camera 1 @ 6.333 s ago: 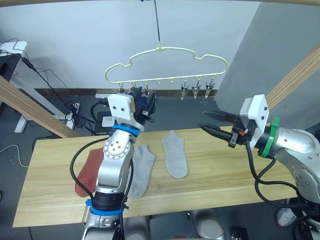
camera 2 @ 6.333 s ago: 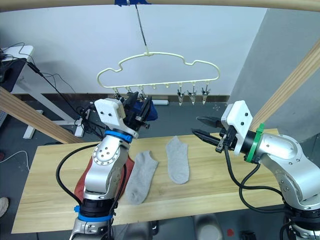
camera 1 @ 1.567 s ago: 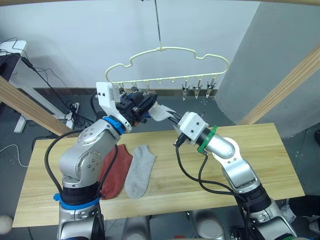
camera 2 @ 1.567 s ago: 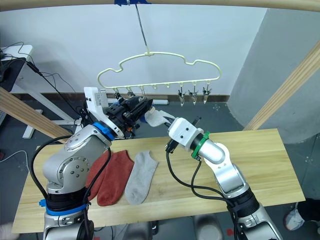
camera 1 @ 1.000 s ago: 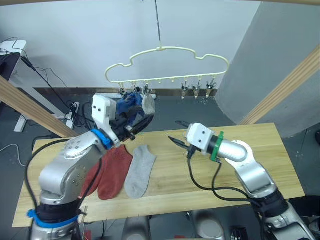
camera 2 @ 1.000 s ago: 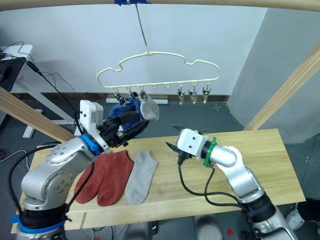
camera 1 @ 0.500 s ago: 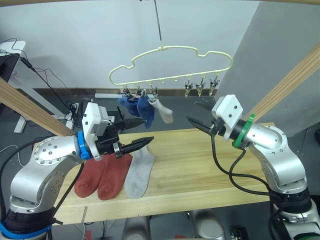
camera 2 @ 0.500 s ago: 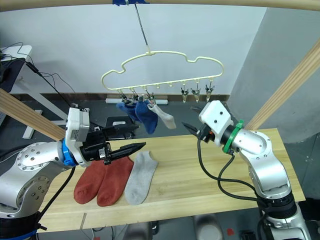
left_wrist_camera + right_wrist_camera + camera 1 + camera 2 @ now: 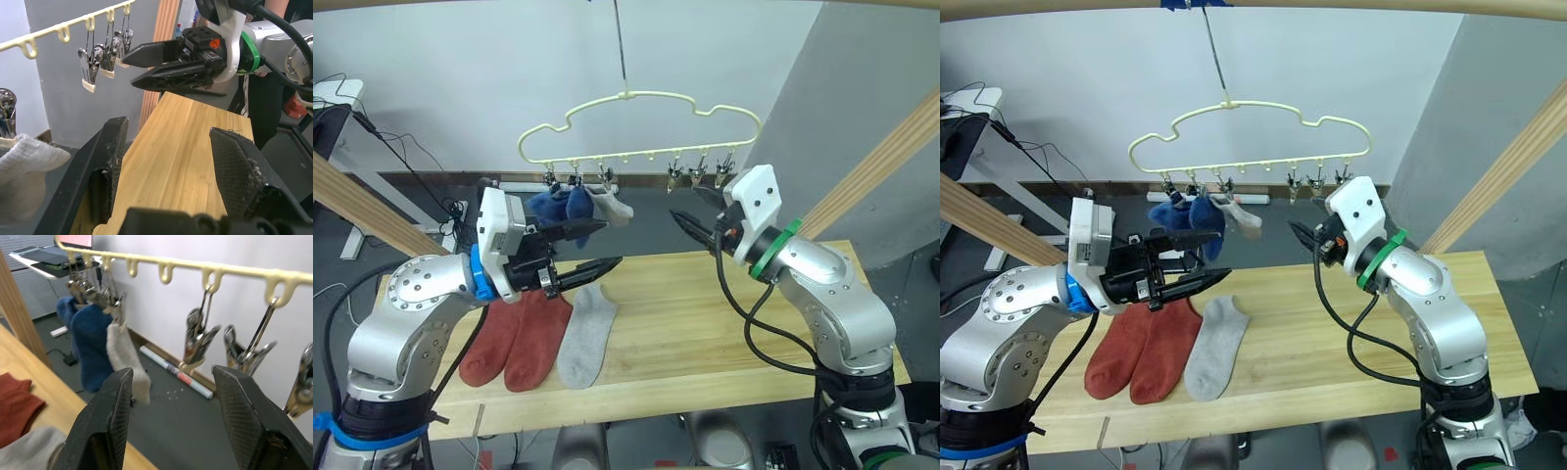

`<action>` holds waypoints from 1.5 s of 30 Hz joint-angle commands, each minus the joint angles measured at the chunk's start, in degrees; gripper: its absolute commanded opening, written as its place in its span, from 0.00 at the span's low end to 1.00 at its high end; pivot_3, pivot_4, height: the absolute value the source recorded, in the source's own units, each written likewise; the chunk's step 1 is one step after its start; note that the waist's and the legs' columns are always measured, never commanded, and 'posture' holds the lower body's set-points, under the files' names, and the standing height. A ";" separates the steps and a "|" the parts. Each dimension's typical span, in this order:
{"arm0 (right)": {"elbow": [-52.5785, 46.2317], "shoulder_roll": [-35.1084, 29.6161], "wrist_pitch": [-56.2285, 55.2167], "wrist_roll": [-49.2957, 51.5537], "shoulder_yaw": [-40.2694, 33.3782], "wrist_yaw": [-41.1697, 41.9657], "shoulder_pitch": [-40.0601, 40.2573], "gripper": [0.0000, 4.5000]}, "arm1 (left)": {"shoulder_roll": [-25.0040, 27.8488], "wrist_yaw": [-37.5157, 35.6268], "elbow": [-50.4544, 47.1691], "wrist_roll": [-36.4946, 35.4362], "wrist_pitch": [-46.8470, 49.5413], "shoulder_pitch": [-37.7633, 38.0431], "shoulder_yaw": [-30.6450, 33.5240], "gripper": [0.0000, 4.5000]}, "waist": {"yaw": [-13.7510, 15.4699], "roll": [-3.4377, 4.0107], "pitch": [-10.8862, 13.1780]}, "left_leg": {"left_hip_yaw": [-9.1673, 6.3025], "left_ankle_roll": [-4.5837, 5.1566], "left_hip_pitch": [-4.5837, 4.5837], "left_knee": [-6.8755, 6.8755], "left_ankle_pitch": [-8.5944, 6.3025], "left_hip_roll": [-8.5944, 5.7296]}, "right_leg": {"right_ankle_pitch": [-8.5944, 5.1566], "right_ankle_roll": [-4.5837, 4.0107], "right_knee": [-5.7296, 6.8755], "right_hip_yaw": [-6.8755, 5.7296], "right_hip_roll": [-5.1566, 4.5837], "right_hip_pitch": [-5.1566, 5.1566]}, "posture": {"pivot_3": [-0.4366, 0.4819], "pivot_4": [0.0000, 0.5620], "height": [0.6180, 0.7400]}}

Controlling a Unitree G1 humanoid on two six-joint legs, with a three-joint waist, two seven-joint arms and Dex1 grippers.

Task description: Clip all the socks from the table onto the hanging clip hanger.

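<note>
three socks already up on the clip hanger (image 9: pixel 641 127): two blue socks (image 9: pixel 560 208) and one grey sock (image 9: pixel 610 207). left on the table (image 9: pixel 724 323): two rust-red socks (image 9: pixel 514 338) and a grey one (image 9: pixel 584 334). left gripper (image 9: pixel 597 248) part open and empty above them, right gripper (image 9: pixel 690 208) also spread, holding nothing, near the free clips (image 9: pixel 201 340). probably best to drop left onto the nearest sock, pinch at the cuff, keep right ready to squeeze a clip.

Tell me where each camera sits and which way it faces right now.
Head stereo pair: above, looking forward and down at the table, clip hanger and both arms.
Left wrist: along its open end effector toward the right end effector.
Right wrist: along its open end effector toward the hung socks.
All views share the clip hanger.
</note>
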 commanded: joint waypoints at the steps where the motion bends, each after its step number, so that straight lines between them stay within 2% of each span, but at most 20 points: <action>1: 1.03 0.54 -0.97 -0.50 0.56 -1.21 -2.15 0.59 | -0.03 0.03 -1.28 -0.28 -0.91 -0.31 0.21 0.65 | 0.10 0.00 0.00 | -0.03 0.00 0.00 0.00 0.00 0.00 | 0.00 0.00 0.00 -0.03 0.00 0.01 | 0.26 0.52 1.00; 8: 6.50 2.28 -0.70 -2.33 2.70 -3.46 -5.97 0.59 | -0.26 0.44 -0.98 0.24 -1.43 -0.46 -0.33 0.65 | 0.15 0.00 0.00 | -0.01 0.00 -0.02 0.01 0.00 0.00 | 0.00 0.00 0.00 -0.02 -0.04 0.00 | 0.27 0.52 1.00; 30: 9.00 9.15 -3.11 -2.65 2.39 -7.64 -8.47 0.59 | -1.25 0.85 -0.06 1.70 -1.69 -1.05 -1.90 0.65 | 0.15 0.00 0.00 | -0.03 0.00 -0.01 0.01 0.00 0.02 | 0.01 -0.01 0.02 -0.04 -0.04 0.00 | 0.27 0.51 1.00; 37: 7.81 10.49 -0.39 -2.97 1.84 -10.69 -8.66 0.59 | -1.58 0.91 -0.38 1.71 -1.57 -0.63 -2.16 0.65 | 0.13 0.00 -0.01 | -0.04 0.00 -0.01 0.02 0.00 0.03 | 0.01 -0.01 0.04 -0.04 -0.04 0.00 | 0.26 0.51 1.00; 45: 2.08 7.52 4.46 -3.02 1.94 -11.48 -4.05 0.59 | -1.72 0.84 -0.41 1.51 -1.25 -0.50 -2.25 0.65 | 0.16 0.00 -0.01 | -0.05 0.00 -0.02 0.02 0.00 0.03 | 0.01 -0.01 0.03 -0.04 -0.05 0.00 | 0.26 0.51 1.00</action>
